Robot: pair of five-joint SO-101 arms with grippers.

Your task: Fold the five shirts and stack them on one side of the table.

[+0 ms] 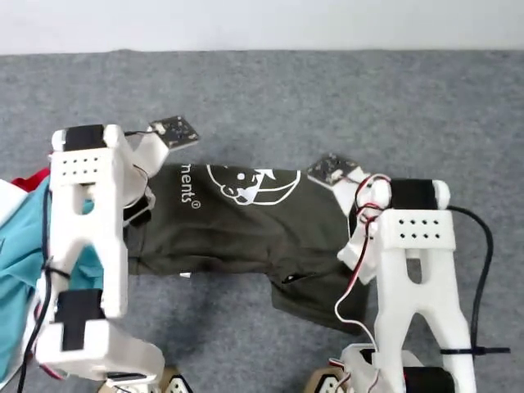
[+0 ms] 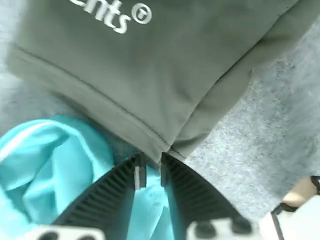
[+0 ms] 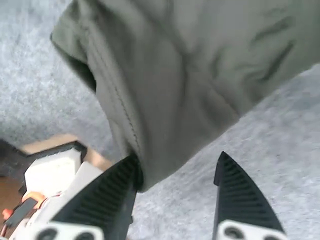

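Note:
A dark olive shirt (image 1: 246,229) with white print lies partly folded across the middle of the grey table, between the two arms. My left gripper (image 2: 150,167) is nearly shut just over the hem corner of that shirt (image 2: 150,75), at its left end in the high view, just above a teal shirt (image 2: 50,165). At the shirt's right end my right gripper (image 3: 177,167) is open. One of its fingers (image 3: 122,182) touches the edge of the olive fabric (image 3: 175,85), and the other stands apart over the bare table cover.
A crumpled teal shirt (image 1: 20,246) with a red garment (image 1: 33,178) behind it lies at the table's left edge. The arm bases (image 1: 409,368) stand at the near edge. Grey table cover (image 1: 327,98) stretches behind the olive shirt.

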